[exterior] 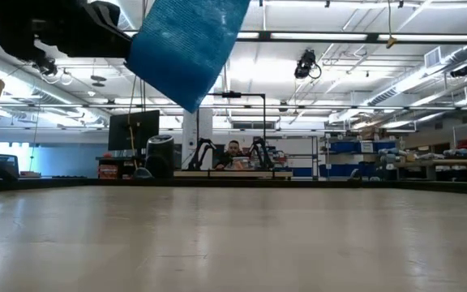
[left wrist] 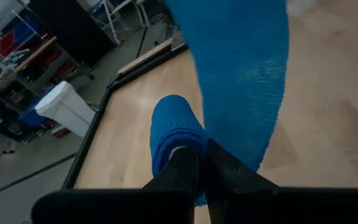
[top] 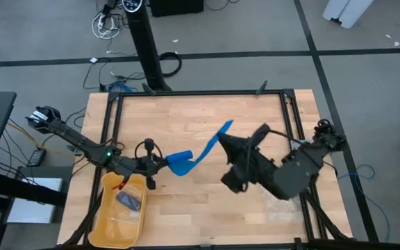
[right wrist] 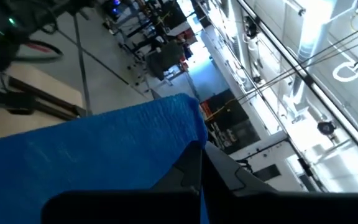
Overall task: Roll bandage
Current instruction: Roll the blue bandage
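From above, the bandage [top: 198,156] hangs in the air as a blue band stretched between the two arms over the table [top: 207,111]. The left gripper [top: 164,164] pinches its rolled end; from there the strip climbs away to the right gripper [top: 229,141], which nips the far end near its tip. Just beside and below the left gripper sits a yellow tray [top: 99,222] holding a small dark packet [top: 129,200].

At table height, only a broad blue flap [exterior: 186,45] shows, hanging well clear of the wood.

The left wrist camera shows its fingers [left wrist: 185,171] pressed together on a small started roll [left wrist: 174,127], with loose strip [left wrist: 241,81] running off ahead.

The right wrist camera shows closed fingers [right wrist: 201,165] clamping flat fabric [right wrist: 98,168].

By this, rolling seems just begun: a few turns wound, most of the length left.
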